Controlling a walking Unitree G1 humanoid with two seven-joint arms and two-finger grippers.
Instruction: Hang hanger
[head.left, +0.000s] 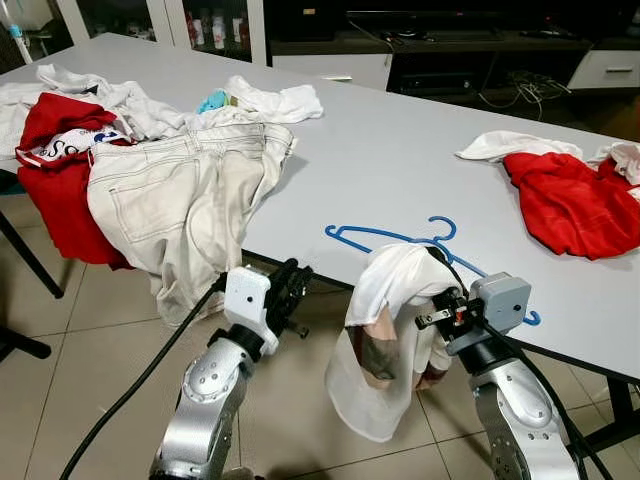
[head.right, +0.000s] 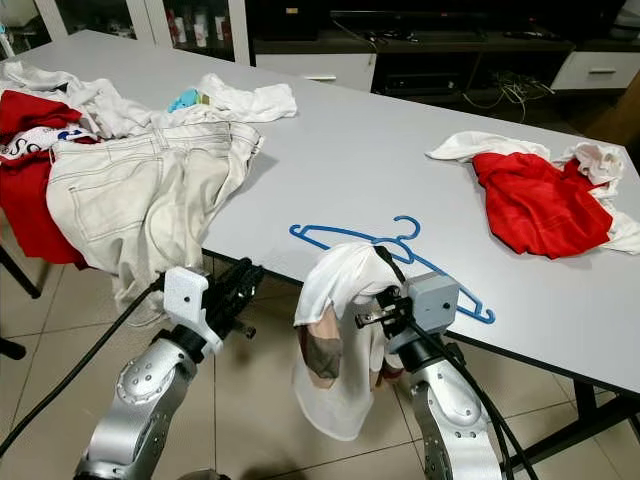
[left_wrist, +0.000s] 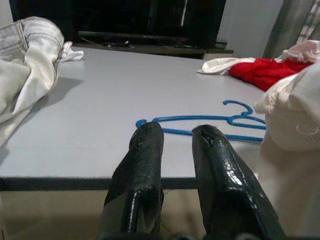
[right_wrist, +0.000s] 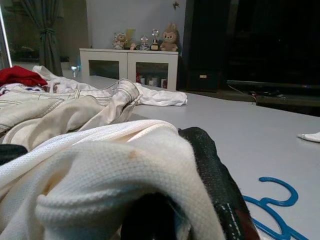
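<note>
A blue plastic hanger (head.left: 400, 240) lies flat on the grey table (head.left: 400, 150), close to its front edge. My right gripper (head.left: 428, 292) is at that edge, just in front of the hanger, shut on a white garment (head.left: 385, 340). The cloth is draped over its black finger (right_wrist: 210, 170) and hangs down below the tabletop. My left gripper (head.left: 293, 280) hovers at the table's front edge, left of the hanger, with nothing in it. In the left wrist view its fingers (left_wrist: 147, 145) point at the hanger (left_wrist: 200, 120) with a narrow gap between them.
Beige jeans (head.left: 180, 200) hang over the table's front left edge beside red clothes (head.left: 55, 190). More white clothes (head.left: 270, 100) lie behind them. A red and white heap (head.left: 570, 200) sits at the right. A black cable (head.left: 140, 380) runs along my left arm above the tiled floor.
</note>
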